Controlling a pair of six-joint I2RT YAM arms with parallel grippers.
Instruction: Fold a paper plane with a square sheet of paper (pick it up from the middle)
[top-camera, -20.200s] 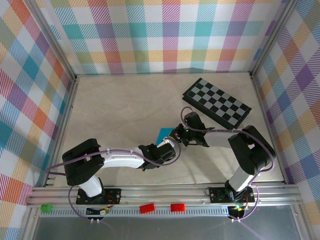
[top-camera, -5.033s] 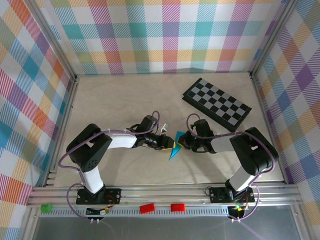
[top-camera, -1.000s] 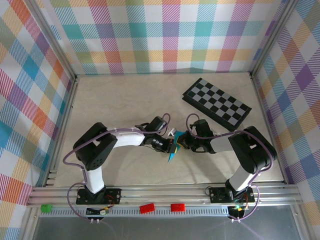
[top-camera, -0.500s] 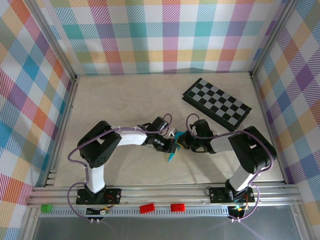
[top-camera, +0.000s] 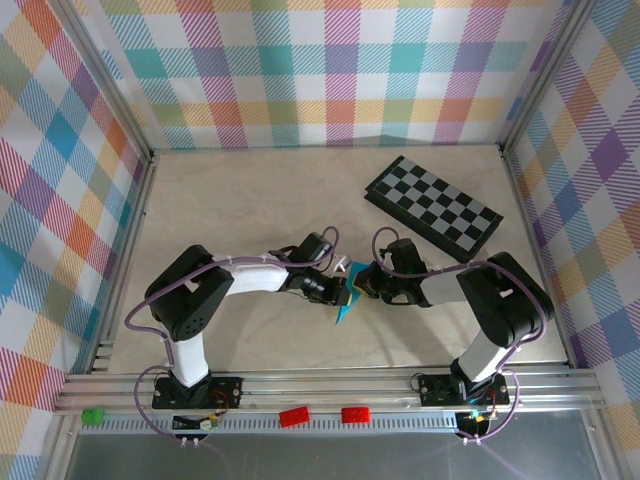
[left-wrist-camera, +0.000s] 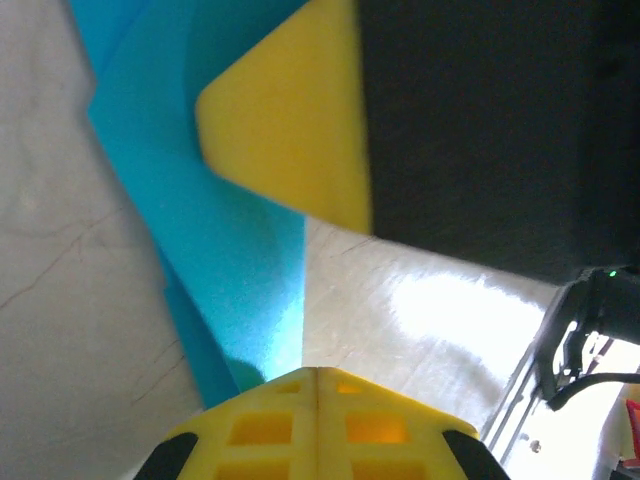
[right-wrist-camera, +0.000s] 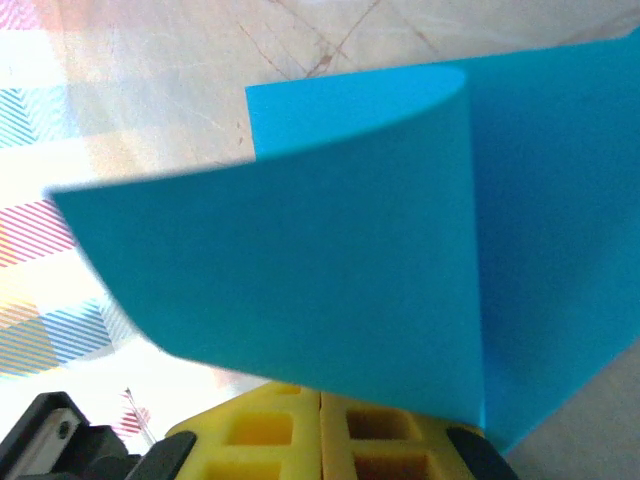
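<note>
Top external view: the two arms reach in toward each other at mid-table, and the left gripper and right gripper meet almost tip to tip, with the cyan sheet of paper between and just below them, a narrow folded point aimed at the near edge. From the right wrist, the paper curls over in a broad loop right in front of the right gripper. Its lower edge drops in at the yellow fingertips, which are pressed together and look clamped on it. From the left wrist, the left gripper has its fingers closed flush against each other. The paper runs down as a blue strip to the left side of their tip, though I cannot tell whether it is pinched there or only touching. A yellow pad of the other gripper hangs close above. The checkered board lies well apart, toward the far right corner, near the right wall. The bare table lies open to the left and far side of the grippers, and a narrower strip separates them from the aluminium rail at the near edge.
</note>
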